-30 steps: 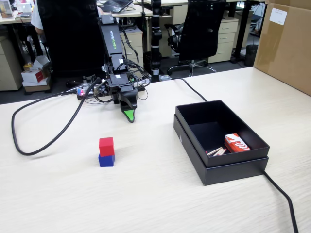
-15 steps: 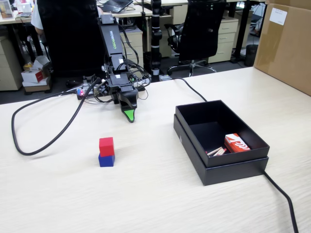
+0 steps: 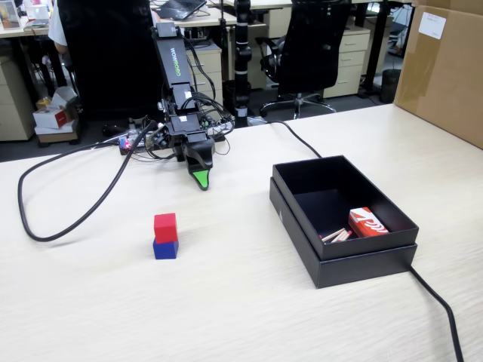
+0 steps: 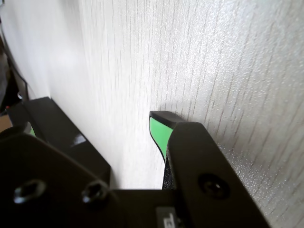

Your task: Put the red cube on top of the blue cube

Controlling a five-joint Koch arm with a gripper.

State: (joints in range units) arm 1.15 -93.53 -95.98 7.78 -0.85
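Fixed view is showing the red cube (image 3: 165, 227) sitting squarely on top of the blue cube (image 3: 165, 249), mid-table, left of the black box (image 3: 355, 264) & well apart from it. So the stack is looking done, as I'm judging it.

The gripper (image 3: 201, 181) is hanging near the arm's base, well apart from the cubes, tip pointing down at the table (image 3: 241, 317). Wrist view is showing a clear gap betw. the green-faced finger (image 4: 159, 133) and the other black jaw, w/ bare tabletop showing through: jaws are spread, holding nothing.

Handling, prob.: the red cube is looking light, stiff, matte, so not slippery and not fragile. Best hold would be across two opposite side faces, approx. mid-height.

Orientation: it's a cube, so no real long axis. It's standing upright, edges roughly lining up w/ the blue one's, one face turning toward the camera. The stack's axis is running vertical.
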